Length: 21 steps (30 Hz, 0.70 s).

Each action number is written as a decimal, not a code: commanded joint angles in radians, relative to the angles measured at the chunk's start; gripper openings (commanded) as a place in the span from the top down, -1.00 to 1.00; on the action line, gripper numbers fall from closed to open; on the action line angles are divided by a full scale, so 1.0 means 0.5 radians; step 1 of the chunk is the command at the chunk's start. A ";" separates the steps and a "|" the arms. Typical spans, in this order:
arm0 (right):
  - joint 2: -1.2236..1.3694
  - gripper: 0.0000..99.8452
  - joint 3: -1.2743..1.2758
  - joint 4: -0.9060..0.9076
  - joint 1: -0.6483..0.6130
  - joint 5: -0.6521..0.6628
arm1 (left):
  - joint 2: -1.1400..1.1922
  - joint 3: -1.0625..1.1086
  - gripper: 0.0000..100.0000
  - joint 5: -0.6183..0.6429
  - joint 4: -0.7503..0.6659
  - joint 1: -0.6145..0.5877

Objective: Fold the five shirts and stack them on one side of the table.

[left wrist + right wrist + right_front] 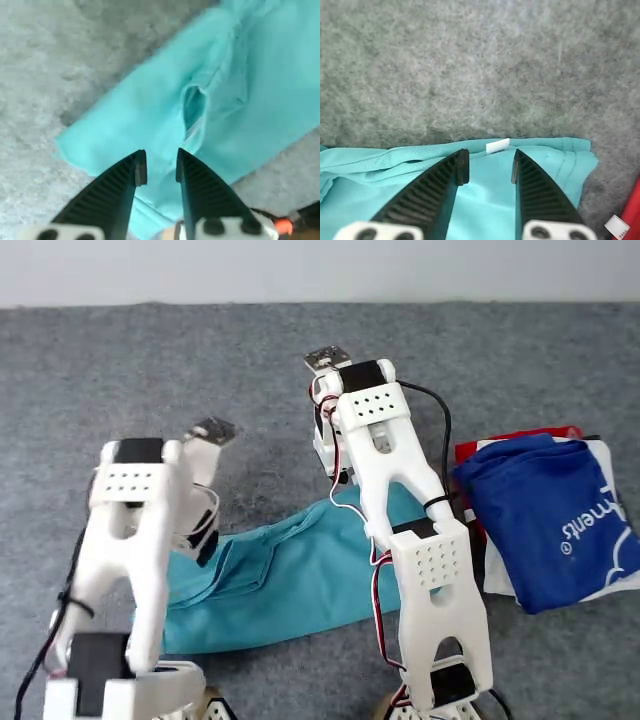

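On the left, the left gripper (161, 166) hangs over the near-left end of the teal shirt (290, 585), jaws a narrow gap apart and holding nothing. The shirt lies as a long folded band across the grey mat (150, 360). It looks thin, light and limp, so it would likely sag and come unfolded unless each end is pinched at a corner through all the layers. The right gripper (490, 167) sits over the far-right end by the white tag (498, 146), jaws somewhat wider and empty. Further right is the stack, with a blue shirt (530, 520) over a white shirt (603, 458) and a red shirt (500, 444). It lies just beside the teal corner, leaving little room there.
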 commanded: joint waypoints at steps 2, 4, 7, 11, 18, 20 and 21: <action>-0.149 0.71 -0.074 0.041 0.002 -0.021 | -0.132 0.063 0.79 -0.021 -0.135 -0.046; -0.155 0.71 -0.092 0.063 0.002 -0.021 | -0.132 0.078 0.79 -0.003 -0.206 -0.040; -0.155 0.71 -0.138 0.109 0.002 0.034 | -0.129 0.078 0.79 0.230 -0.384 -0.015; -0.256 0.71 -0.144 0.109 0.044 0.132 | -0.055 0.069 0.78 0.334 -0.586 0.028; -0.588 0.71 -0.129 0.112 0.253 0.135 | 0.307 0.063 0.78 0.334 -0.608 0.218; -0.646 0.71 -0.129 0.112 0.311 0.141 | 0.359 0.063 0.78 0.334 -0.608 0.264; -0.667 0.71 -0.120 0.112 0.336 0.153 | 0.362 0.063 0.78 0.334 -0.605 0.276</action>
